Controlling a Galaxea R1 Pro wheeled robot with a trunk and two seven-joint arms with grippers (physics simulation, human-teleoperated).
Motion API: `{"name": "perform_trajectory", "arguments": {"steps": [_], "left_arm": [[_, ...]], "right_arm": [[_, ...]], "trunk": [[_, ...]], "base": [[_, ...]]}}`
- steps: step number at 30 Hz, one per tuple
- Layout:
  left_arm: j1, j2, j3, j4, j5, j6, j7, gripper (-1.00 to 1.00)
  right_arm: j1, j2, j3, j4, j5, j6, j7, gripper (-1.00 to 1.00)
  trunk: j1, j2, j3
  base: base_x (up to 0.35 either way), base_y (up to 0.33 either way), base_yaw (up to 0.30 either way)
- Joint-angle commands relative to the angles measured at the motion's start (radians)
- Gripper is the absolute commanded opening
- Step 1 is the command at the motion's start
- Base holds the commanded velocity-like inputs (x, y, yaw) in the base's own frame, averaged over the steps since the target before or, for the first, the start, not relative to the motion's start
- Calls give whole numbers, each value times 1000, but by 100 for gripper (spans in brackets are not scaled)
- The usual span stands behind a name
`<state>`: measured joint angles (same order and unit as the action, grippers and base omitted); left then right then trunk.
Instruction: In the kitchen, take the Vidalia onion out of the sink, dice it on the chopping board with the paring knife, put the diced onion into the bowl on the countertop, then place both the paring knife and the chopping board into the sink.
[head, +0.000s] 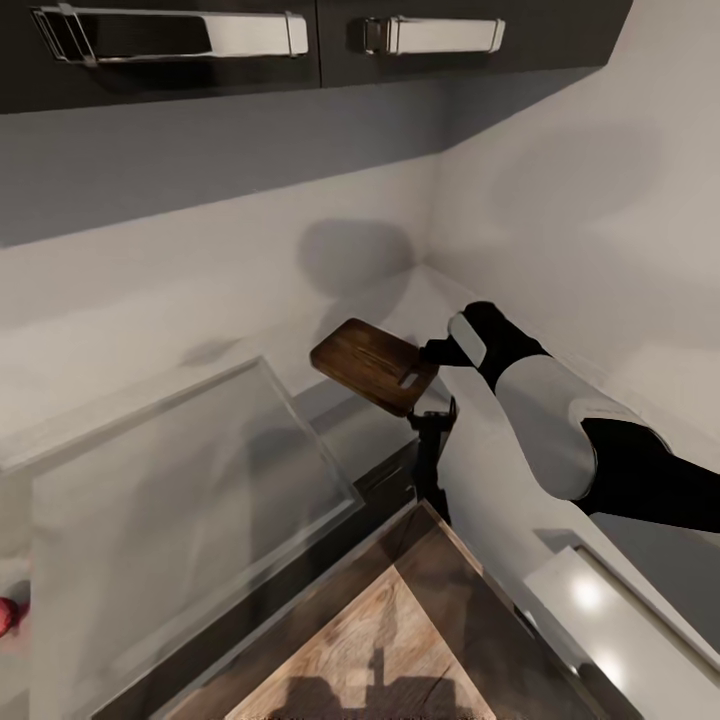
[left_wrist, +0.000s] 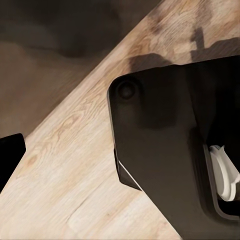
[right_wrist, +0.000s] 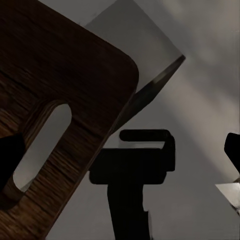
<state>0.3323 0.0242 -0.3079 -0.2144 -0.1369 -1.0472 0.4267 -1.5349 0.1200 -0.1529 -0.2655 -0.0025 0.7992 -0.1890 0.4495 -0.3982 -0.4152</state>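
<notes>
While the dark brown wooden rectangular chopping board is up over the long glossy grey reflective countertop, the coming move turns on one thing: a large clear glass panel lies down and to our left of it. Our right arm reaches forward toward the wall corner, its black right gripper open at the board's slotted end, so the board's long axis runs away from the wrist toward the left. A small pinkish-red round Vidalia onion sits at the far left edge. Whether our left gripper is parted, we cannot tell.
</notes>
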Motion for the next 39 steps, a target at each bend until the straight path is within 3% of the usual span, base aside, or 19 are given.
{"name": "perform_trajectory", "arguments": {"steps": [1, 39], "left_arm": [[1, 0, -1, -1, -10, 0, 10, 100], [1, -1, -2, 6, -12, 0, 10, 100]], "right_arm": [[-1, 1, -8, 2, -1, 3, -6, 100], [-1, -2, -10, 9, -2, 3, -6, 100]], "trunk": [[1, -2, -3], [1, -2, -55]], "base": [[0, 0, 0], [0, 0, 37]]}}
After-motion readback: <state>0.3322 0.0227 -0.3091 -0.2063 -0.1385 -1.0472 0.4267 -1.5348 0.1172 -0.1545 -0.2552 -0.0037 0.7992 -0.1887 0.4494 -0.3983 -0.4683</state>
